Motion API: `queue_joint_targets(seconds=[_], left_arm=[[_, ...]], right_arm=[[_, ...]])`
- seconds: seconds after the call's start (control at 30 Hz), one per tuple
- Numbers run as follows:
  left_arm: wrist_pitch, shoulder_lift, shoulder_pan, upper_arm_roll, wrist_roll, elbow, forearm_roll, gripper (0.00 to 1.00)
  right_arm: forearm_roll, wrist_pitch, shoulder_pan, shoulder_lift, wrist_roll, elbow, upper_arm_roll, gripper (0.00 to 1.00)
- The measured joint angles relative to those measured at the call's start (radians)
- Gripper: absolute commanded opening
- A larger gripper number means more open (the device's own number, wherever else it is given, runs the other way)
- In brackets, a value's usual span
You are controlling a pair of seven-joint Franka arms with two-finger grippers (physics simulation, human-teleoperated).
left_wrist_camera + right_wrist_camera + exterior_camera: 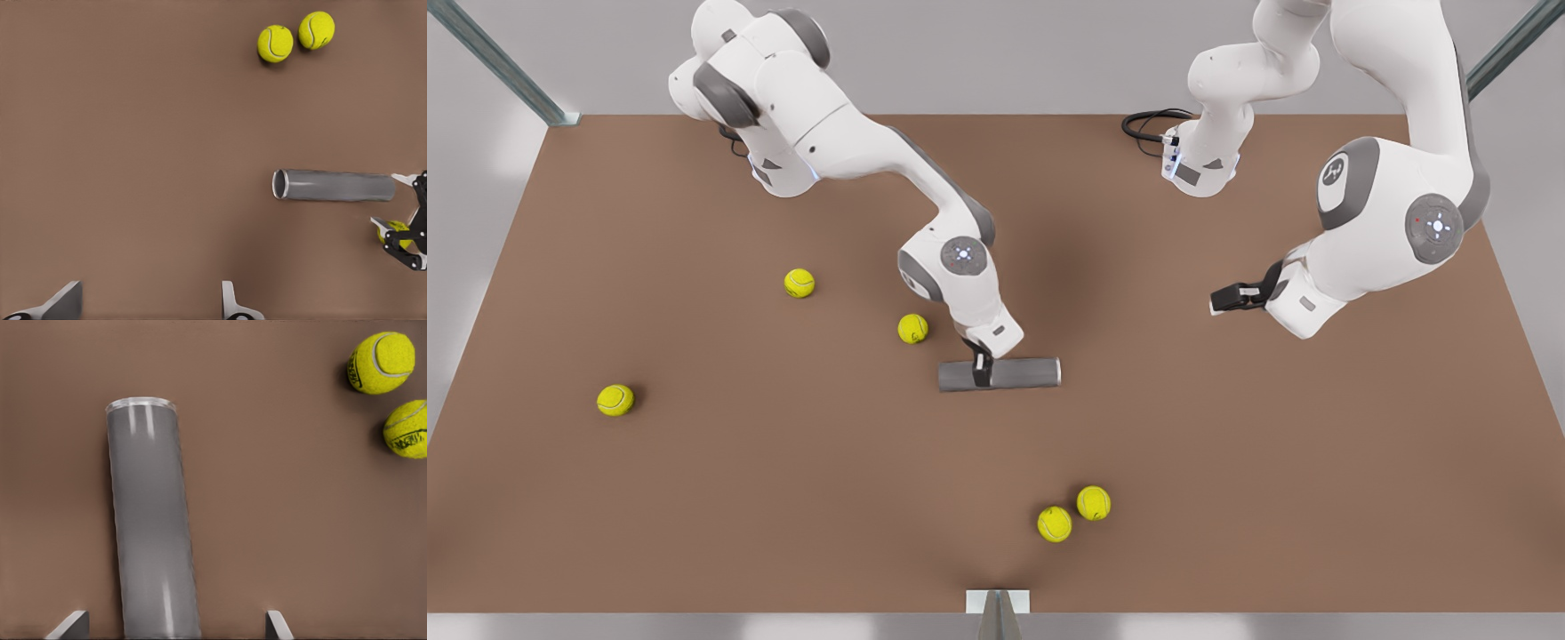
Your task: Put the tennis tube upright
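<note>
Grey tennis tube [1009,374] lies flat on the table [1227,462], the right gripper [982,369] straddling it with fingers apart (left gripper [1227,300] waits wide, well apart), so uprighting remains.

We read no clear words or numbers, dark print on 2 tennis balls [380,362] too blurred to make out, a round logo mark [1335,172] on the arm at the front view's right, not legible
</note>
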Motion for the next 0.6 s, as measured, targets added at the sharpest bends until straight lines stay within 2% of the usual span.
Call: queue_joint_targets(seconds=[0.1, 0.13, 0.2, 0.3, 0.4, 0.47, 0.53, 0.6], left_arm=[[0.059, 0.022, -0.005, 0.0, -0.018, 0.008, -0.007, 0.99], [0.121, 0.093, -0.004, -0.001, -0.023, 0.067, -0.055, 0.99], [0.139, 0.333, -0.004, -0.001, -0.029, 0.295, -0.208, 0.99], [0.286, 0.406, -0.099, -0.002, -0.031, 0.306, -0.367, 0.99], [0.372, 0.49, -0.167, -0.001, -0.013, 0.302, -0.424, 0.99], [0.378, 0.551, -0.166, -0.001, 0.001, 0.31, -0.406, 0.99], [0.459, 0.546, -0.228, -0.003, 0.002, 0.257, -0.386, 0.99], [0.457, 0.352, -0.207, -0.071, -0.011, 0.026, -0.38, 0.99]], right_arm=[[0.209, -0.248, -0.122, -0.2, 0.006, -0.016, -0.003, 1.0], [0.219, -0.309, -0.196, -0.29, 0.062, -0.058, -0.001, 1.0], [0.218, -0.355, -0.359, -0.459, 0.189, -0.162, -0.001, 1.0], [0.209, -0.463, -0.486, -0.525, 0.384, -0.168, -0.003, 1.0], [0.199, -0.483, -0.77, -0.559, 0.414, -0.168, -0.021, 1.0], [0.124, -0.581, -0.773, -0.615, 0.462, -0.164, -0.09, 1.0], [0.108, -0.625, -0.823, -0.608, 0.473, -0.161, -0.089, 1.0], [0.102, -0.668, -0.851, -0.603, 0.47, -0.158, -0.089, 1.0]])
